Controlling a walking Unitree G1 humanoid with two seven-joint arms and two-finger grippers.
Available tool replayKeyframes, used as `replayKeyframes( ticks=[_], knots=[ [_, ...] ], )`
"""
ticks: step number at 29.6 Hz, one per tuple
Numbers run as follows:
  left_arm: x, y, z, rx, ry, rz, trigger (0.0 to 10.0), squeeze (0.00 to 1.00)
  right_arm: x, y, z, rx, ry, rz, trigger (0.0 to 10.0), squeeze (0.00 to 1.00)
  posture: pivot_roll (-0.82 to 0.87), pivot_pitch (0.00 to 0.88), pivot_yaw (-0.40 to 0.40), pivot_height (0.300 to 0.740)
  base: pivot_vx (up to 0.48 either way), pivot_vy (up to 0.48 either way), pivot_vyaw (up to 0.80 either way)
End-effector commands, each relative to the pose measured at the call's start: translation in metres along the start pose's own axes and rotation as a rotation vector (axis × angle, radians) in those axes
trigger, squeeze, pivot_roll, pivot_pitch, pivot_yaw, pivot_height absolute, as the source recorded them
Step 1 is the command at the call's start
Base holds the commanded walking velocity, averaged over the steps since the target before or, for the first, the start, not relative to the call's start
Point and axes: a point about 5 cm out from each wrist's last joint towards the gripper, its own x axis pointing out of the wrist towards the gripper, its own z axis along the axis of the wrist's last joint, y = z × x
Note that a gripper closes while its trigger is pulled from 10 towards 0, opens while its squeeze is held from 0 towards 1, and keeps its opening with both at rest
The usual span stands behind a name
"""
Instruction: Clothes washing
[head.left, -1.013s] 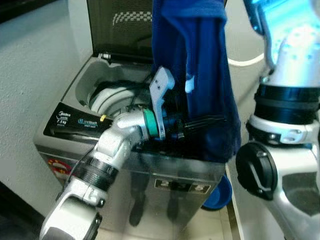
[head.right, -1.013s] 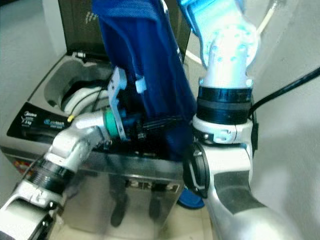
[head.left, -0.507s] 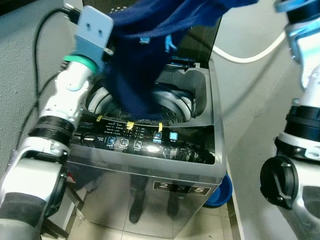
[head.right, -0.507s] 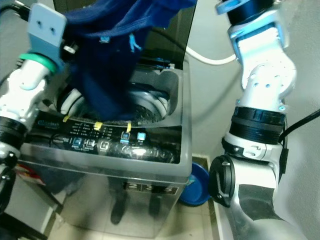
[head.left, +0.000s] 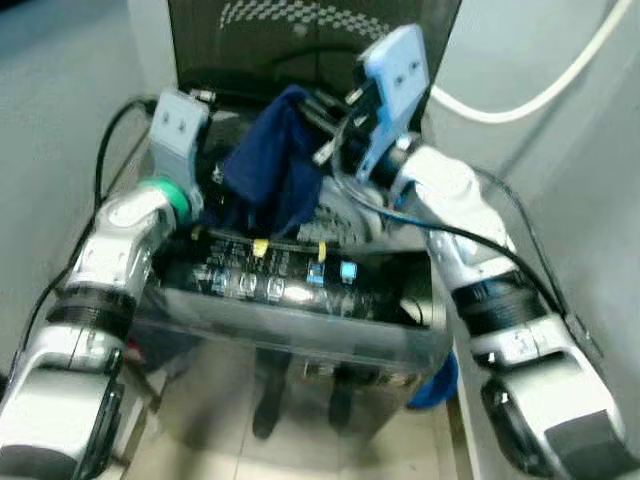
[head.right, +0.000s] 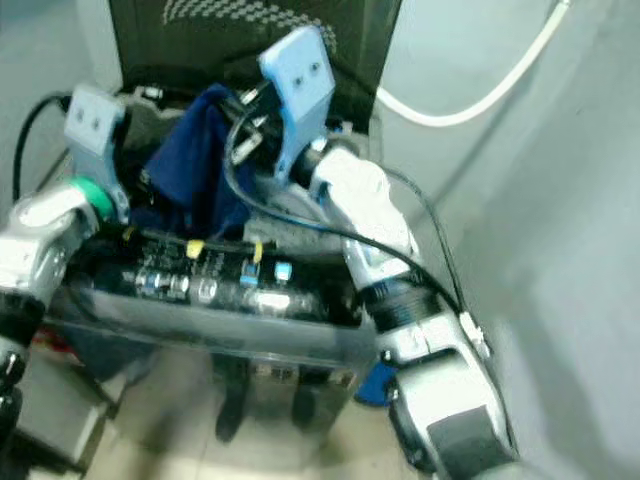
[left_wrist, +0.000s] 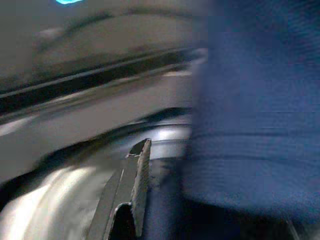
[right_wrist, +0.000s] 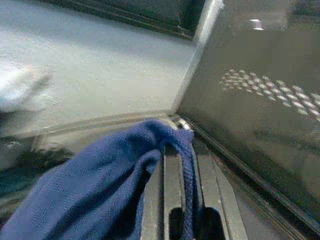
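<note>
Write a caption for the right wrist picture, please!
Right gripper pinching a blue cloth beside the washing machine's open lid.

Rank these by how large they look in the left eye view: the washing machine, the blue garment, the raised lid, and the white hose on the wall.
1. Washing machine, largest.
2. Raised lid, partly cut off by the picture's top edge.
3. Blue garment, held by the right gripper over the tub.
4. White hose, long but thin, smallest.

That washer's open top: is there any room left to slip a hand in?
Little. The blue cloth covers part of the opening of the washer, with the left gripper and right gripper crowding either side. The button panel in front is bare.
</note>
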Motion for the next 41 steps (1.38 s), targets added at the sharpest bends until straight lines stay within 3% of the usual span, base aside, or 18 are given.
replayKeyframes(
  ticks=[1,3,7,8,9,12,14,15,17,19,22,24,25,26,31,36,38,41],
  knots=[
    [-0.001,-0.017,0.013,0.017,-0.046,-0.088,10.0,0.00,0.004,0.002,-0.003,-0.003,0.044,-0.013,10.0,0.00,0.06,0.089,-0.017,0.740,0.000,0.000,0.00],
    [-0.011,-0.030,0.013,0.019,-0.052,-0.116,10.0,0.00,0.002,0.004,-0.007,0.011,0.048,-0.004,10.0,0.00,0.07,0.091,-0.020,0.740,0.000,0.000,0.00],
    [-0.019,-0.036,0.017,0.018,-0.065,-0.126,10.0,0.00,0.002,0.006,-0.009,0.003,0.033,0.001,10.0,0.00,0.07,0.092,-0.022,0.740,0.000,0.000,0.00],
    [-0.022,-0.040,0.021,0.008,-0.078,-0.135,10.0,0.00,0.003,0.006,-0.009,-0.006,0.025,0.005,10.0,0.26,0.07,0.090,-0.021,0.740,0.000,0.000,0.00],
    [-0.025,-0.045,0.025,-0.003,-0.098,-0.139,10.0,0.00,0.003,0.007,-0.008,-0.015,0.021,0.016,10.0,0.97,0.07,0.090,-0.023,0.740,0.000,0.000,0.00],
    [-0.030,-0.054,0.031,-0.019,-0.121,-0.146,10.0,0.00,0.002,0.009,-0.007,-0.041,0.018,0.056,10.0,1.00,0.08,0.088,-0.025,0.740,0.000,0.000,0.00],
    [-0.030,-0.056,0.032,-0.019,-0.126,-0.147,10.0,0.00,0.002,0.011,-0.006,-0.053,0.018,0.075,10.0,1.00,0.08,0.088,-0.025,0.740,0.000,0.000,0.00],
    [-0.029,-0.059,0.034,-0.035,-0.145,-0.128,10.0,0.00,-0.003,0.017,-0.006,-0.165,0.047,0.200,10.0,1.00,0.08,0.085,-0.027,0.740,0.000,0.000,0.00],
    [-0.031,-0.060,0.036,-0.043,-0.144,-0.122,10.0,0.00,-0.004,0.019,-0.006,-0.193,0.060,0.228,10.0,1.00,0.08,0.085,-0.027,0.740,0.000,0.000,0.00],
    [-0.033,-0.063,0.037,-0.053,-0.142,-0.125,10.0,0.00,-0.009,0.022,-0.008,-0.307,0.099,0.312,10.0,1.00,0.07,0.082,-0.028,0.740,0.000,0.000,0.00],
    [-0.034,-0.066,0.036,-0.061,-0.138,-0.120,10.0,0.00,-0.010,0.014,-0.006,-0.378,0.113,0.291,10.0,1.00,0.07,0.080,-0.033,0.740,0.000,0.000,0.00],
    [-0.034,-0.067,0.036,-0.064,-0.136,-0.115,10.0,0.00,-0.007,0.005,0.000,-0.383,0.091,0.211,10.0,1.00,0.07,0.076,-0.036,0.740,0.000,0.000,0.00],
    [-0.034,-0.067,0.035,-0.069,-0.137,-0.096,10.0,0.00,-0.003,-0.008,0.008,-0.351,0.050,0.090,10.0,0.95,0.07,0.074,-0.038,0.740,0.000,0.000,0.00],
    [-0.034,-0.064,0.034,-0.080,-0.137,-0.058,10.0,0.00,-0.002,-0.022,0.018,-0.303,-0.010,-0.051,10.0,0.00,0.07,0.072,-0.038,0.740,0.000,0.000,0.00],
    [-0.037,-0.063,0.033,-0.094,-0.124,-0.016,10.0,0.00,-0.009,-0.049,0.020,-0.233,-0.030,-0.300,10.0,0.00,0.07,0.071,-0.036,0.740,0.000,0.000,0.00],
    [-0.038,-0.064,0.033,-0.095,-0.120,-0.019,10.0,0.00,-0.012,-0.055,0.014,-0.219,0.008,-0.364,10.0,0.00,0.07,0.071,-0.036,0.740,0.000,0.000,0.00],
    [-0.039,-0.065,0.033,-0.101,-0.120,-0.015,10.0,0.00,-0.021,-0.057,0.013,-0.217,-0.027,-0.365,10.0,0.00,0.08,0.076,-0.033,0.740,0.000,0.000,0.00],
    [-0.038,-0.063,0.031,-0.077,-0.121,0.053,10.0,0.00,-0.042,-0.063,-0.001,-0.099,-0.053,-0.438,10.0,0.00,0.08,0.080,-0.030,0.740,0.000,0.000,0.00]
  ],
)
